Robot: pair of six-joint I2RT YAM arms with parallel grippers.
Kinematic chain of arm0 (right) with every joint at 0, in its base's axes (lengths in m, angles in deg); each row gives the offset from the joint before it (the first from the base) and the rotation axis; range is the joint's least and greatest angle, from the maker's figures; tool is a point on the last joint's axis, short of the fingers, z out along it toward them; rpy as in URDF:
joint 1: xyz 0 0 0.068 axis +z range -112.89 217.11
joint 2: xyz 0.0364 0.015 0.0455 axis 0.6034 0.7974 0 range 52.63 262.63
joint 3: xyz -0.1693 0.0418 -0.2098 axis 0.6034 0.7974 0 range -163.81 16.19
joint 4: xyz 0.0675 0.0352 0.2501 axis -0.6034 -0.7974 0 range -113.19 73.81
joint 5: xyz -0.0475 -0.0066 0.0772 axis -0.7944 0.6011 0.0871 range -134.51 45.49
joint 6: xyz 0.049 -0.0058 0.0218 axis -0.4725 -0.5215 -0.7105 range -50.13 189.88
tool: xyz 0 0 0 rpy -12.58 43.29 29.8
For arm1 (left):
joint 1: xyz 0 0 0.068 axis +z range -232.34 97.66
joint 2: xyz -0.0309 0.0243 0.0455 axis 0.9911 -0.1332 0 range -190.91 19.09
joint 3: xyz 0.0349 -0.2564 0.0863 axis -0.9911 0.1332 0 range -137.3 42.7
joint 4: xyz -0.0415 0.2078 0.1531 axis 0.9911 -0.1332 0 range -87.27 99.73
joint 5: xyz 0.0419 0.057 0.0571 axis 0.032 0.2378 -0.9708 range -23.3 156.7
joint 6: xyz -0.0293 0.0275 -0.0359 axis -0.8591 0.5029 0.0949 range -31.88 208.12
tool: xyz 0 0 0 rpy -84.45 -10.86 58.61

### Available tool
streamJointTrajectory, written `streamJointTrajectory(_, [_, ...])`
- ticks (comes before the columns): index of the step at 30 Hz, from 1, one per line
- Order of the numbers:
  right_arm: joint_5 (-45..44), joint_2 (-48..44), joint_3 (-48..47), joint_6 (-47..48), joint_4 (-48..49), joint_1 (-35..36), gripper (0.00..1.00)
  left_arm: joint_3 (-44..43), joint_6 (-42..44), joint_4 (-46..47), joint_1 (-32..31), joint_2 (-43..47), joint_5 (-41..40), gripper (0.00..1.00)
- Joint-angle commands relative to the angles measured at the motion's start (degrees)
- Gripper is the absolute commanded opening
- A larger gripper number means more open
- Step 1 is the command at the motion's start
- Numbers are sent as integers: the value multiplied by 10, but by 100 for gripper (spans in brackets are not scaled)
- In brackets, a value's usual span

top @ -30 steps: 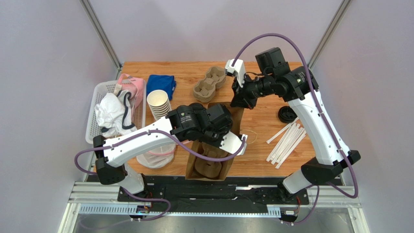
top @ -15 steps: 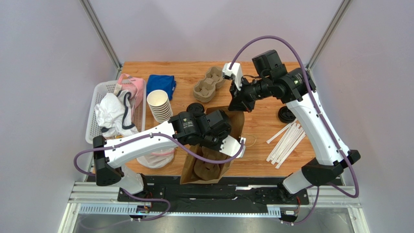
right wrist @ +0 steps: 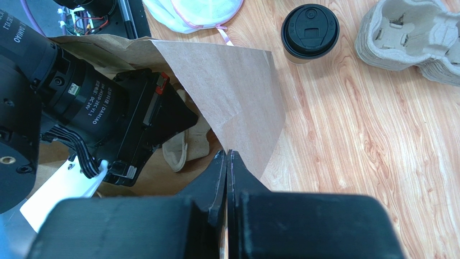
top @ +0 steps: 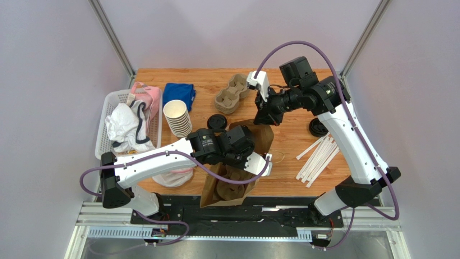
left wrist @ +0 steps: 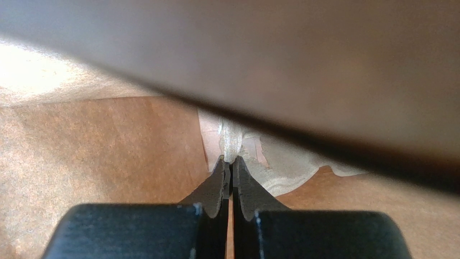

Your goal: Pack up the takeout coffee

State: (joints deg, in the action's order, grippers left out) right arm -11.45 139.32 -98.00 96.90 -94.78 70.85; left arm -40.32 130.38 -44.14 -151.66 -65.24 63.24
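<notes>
- Brown paper bag [top: 263, 139] sits centre-bottom of the top view. My right gripper [right wrist: 227, 154] is pinched tight on its far rim, holding the mouth open.
- My left gripper [left wrist: 231, 161] is down inside the bag, jaws clamped on a thin edge of the pulp carrier [left wrist: 281, 170].
- I see the takeout coffee [right wrist: 309, 32] upright on the table [right wrist: 351, 135], top centre-right of the right wrist view. It's just past the bag mouth, lid on, nothing touching it.
- My read: the carrier is being seated and the coffee goes in after.
- I'd press the carrier flat to the bag floor before letting go, or the cup may tip.
- I'd hold the rim taut without pulling up, since the bag looks light and could lift or tear.
- I'd pull the left arm straight out along the bag, clear of the sagging side.
- The carrier's wells are hidden from me, so I can't confirm it's level.
</notes>
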Motion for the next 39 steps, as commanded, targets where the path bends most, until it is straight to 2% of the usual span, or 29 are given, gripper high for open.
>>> streamJointTrajectory(1, [-5,-17,5,-2,-89,4,0,17,-13,-18,2,7,5,0])
streamJointTrajectory(13, [-40,-57,71,14,-34,4,0,-37,-35,-14,2,72,14,0])
streamJointTrajectory(19, [-46,-63,74,23,-32,3,0,-32,-35,-20,4,84,3,0])
streamJointTrajectory(25, [-44,-82,86,36,-31,3,0,-31,-60,-34,30,88,30,0])
streamJointTrajectory(31, [-55,-90,120,38,-11,3,0,0,-19,-15,30,145,80,0])
streamJointTrajectory(36, [-47,-63,99,22,-17,3,0,16,45,-15,19,155,111,0])
streamJointTrajectory(39, [-41,-57,89,20,-19,2,0,23,28,-8,16,148,106,0])
